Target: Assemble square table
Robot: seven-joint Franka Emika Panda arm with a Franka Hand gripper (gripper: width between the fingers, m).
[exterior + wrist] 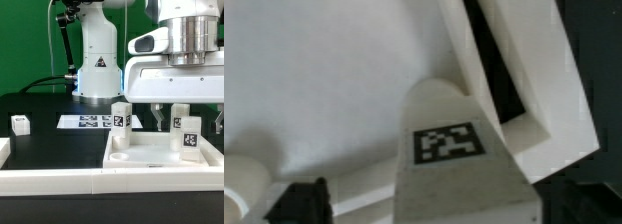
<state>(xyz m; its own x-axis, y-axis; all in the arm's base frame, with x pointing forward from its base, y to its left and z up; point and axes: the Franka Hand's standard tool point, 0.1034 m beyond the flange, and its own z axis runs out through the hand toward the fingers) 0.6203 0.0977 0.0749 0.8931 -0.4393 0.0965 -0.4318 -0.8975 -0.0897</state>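
Table top (150, 153) lower right; three legs (120, 117) stand upright, likely screwed in. Gripper (185, 118) above, fingers apart, holding nothing.

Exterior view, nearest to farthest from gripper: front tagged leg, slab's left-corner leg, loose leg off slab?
1. Front tagged leg, directly below gripper.
2. Left-corner leg, on slab, exterior view's left.
3. Loose leg, far left, black table.
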